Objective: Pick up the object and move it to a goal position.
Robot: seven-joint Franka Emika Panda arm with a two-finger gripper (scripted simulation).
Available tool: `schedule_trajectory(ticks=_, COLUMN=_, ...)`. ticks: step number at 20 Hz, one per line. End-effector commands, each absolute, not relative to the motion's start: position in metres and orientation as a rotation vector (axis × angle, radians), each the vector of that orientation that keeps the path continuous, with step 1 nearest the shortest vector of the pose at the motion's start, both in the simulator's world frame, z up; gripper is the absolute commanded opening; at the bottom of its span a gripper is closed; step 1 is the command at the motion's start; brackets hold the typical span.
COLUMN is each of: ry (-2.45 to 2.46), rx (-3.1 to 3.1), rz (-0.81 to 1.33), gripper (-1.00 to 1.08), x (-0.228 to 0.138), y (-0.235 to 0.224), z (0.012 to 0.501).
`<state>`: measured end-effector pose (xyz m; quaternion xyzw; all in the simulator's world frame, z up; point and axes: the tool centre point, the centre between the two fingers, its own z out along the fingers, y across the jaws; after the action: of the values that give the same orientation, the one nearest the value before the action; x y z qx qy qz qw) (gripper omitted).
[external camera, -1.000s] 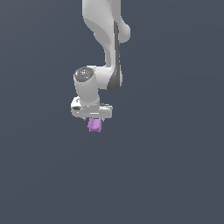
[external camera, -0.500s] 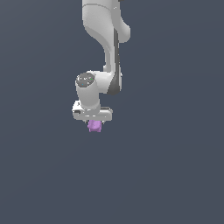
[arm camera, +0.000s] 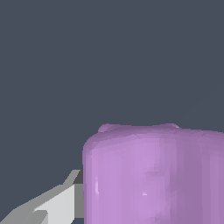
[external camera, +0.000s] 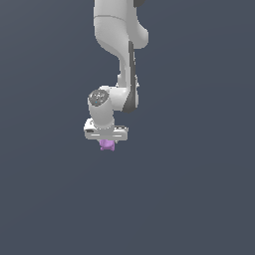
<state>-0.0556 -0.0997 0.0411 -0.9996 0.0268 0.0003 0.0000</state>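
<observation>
Exterior and wrist views. The white arm [external camera: 122,55] descends from the top of the exterior view against a plain dark grey-blue background and bends toward the exterior view's left at the wrist. Below the wrist, the claw [external camera: 106,141] points downward, its fingers drawn in around the object [external camera: 107,145], a small light-purple lumpy blob that protrudes just beneath the claw body. In the wrist view the object [arm camera: 153,175] fills the near field, with one pale finger [arm camera: 52,203] touching its side.

Object [arm camera: 153,175] cut off; one tool [external camera: 106,141] finger hidden.
</observation>
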Motion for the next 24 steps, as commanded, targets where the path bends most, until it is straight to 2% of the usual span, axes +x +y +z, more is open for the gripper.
schedule_trajectory(ticks=1, ry=0.085, rx=-3.141, rz=0.000, gripper=-1.00, x=-0.055, y=-0.100, z=0.041)
schedule_trajectory(ticks=14, ry=0.085, rx=-3.141, rz=-0.001, gripper=-1.00, x=-0.053, y=-0.092, z=0.047)
schedule_trajectory(ticks=24, ry=0.085, rx=-3.141, rz=-0.001, gripper=-1.00, x=-0.031, y=-0.024, z=0.092)
